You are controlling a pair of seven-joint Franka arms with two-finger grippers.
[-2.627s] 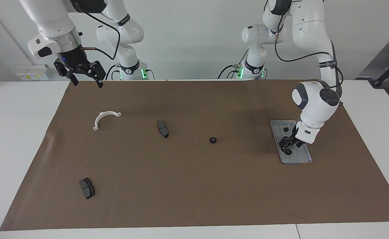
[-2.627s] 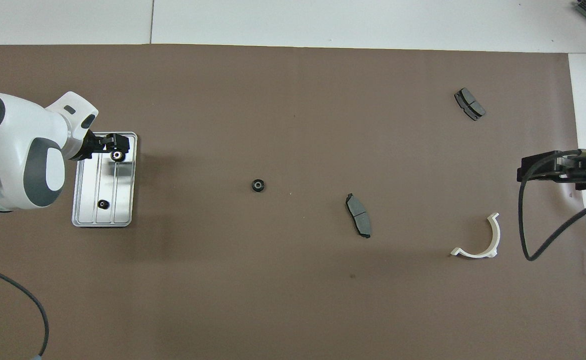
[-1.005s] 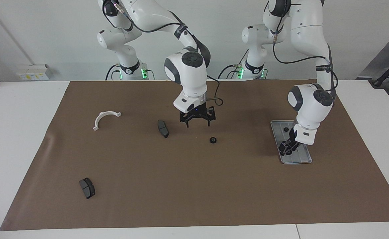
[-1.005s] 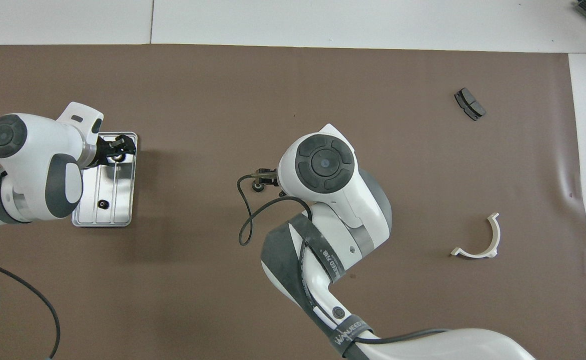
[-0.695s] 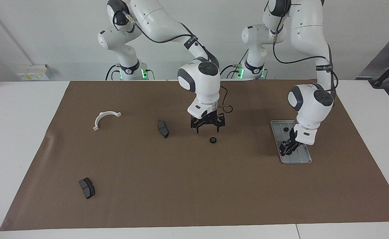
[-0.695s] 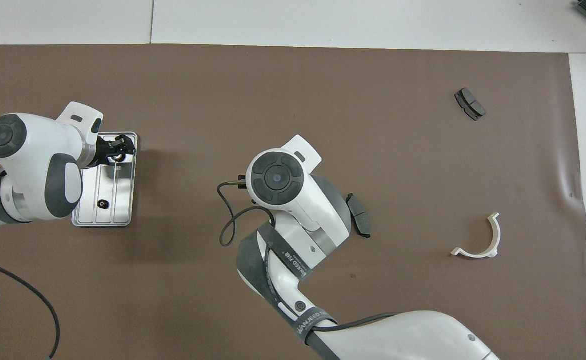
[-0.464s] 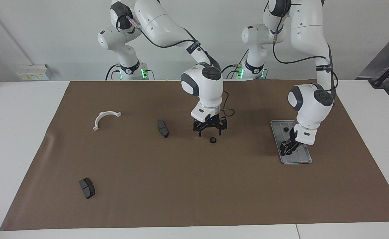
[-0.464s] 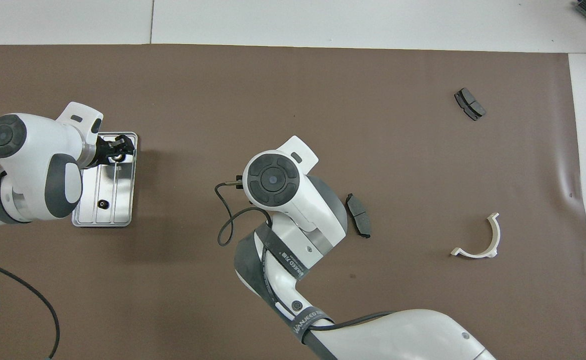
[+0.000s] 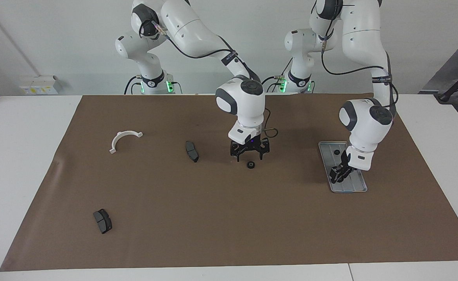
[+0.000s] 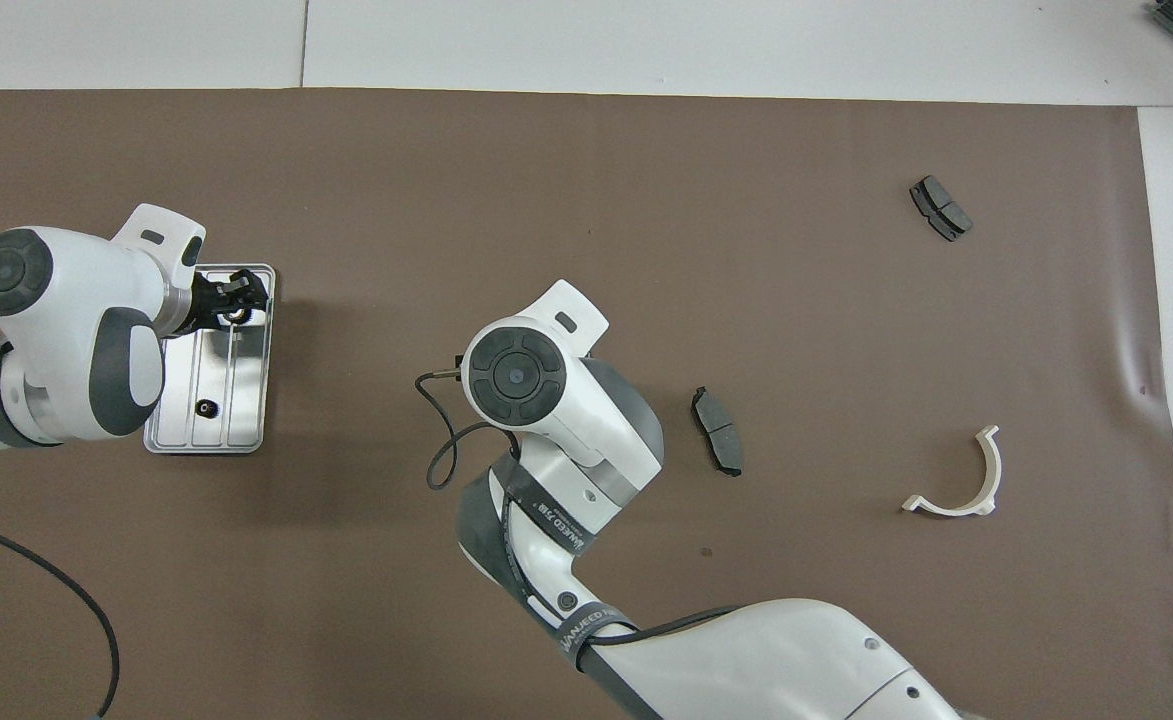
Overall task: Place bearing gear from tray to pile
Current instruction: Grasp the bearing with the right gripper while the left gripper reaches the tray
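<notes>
Black gear [image 9: 251, 165], right claw [image 9: 249, 155] newly overhead

Ridged silver tray [image 9: 359, 186] w/ small black gear [image 9: 336, 151], lone gear [image 9: 251, 165] mid-mat

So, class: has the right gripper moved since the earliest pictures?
Yes. The right gripper has swung in from the table's edge near the white half-ring, passed the brake pad, and now hangs above the lone gear.
</notes>
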